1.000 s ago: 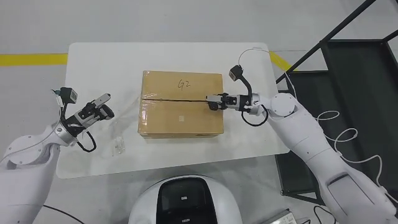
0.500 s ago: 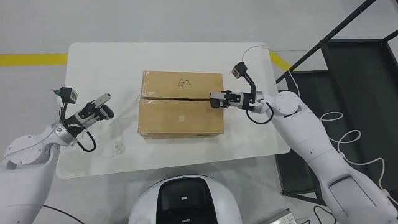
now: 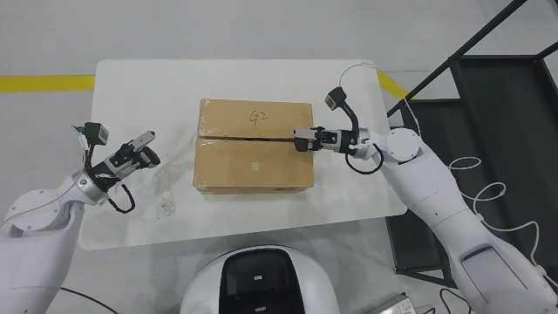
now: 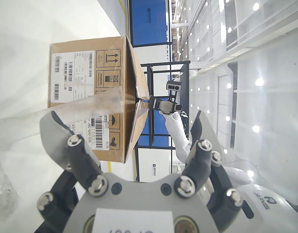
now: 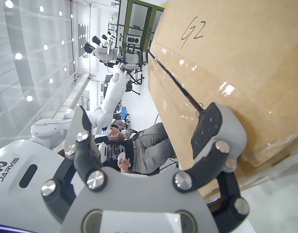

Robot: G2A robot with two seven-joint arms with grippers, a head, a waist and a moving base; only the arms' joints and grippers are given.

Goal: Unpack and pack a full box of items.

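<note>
A closed cardboard box marked with handwriting stands in the middle of the white table; clear tape still shines along its top seam. My right gripper is open at the box's right edge, with one finger resting on the lid at the seam's end and the other off the box. My left gripper hangs open to the left of the box. A strip of clear tape runs from the box's side to the tabletop.
A crumpled wad of clear tape lies on the table near the front left, by the left gripper. A black metal rack stands past the table's right edge. Bare tabletop surrounds the box.
The right arm shifted a little, carrying its gripper slightly toward the far side along the box's right edge. The left arm and the box stayed put.
</note>
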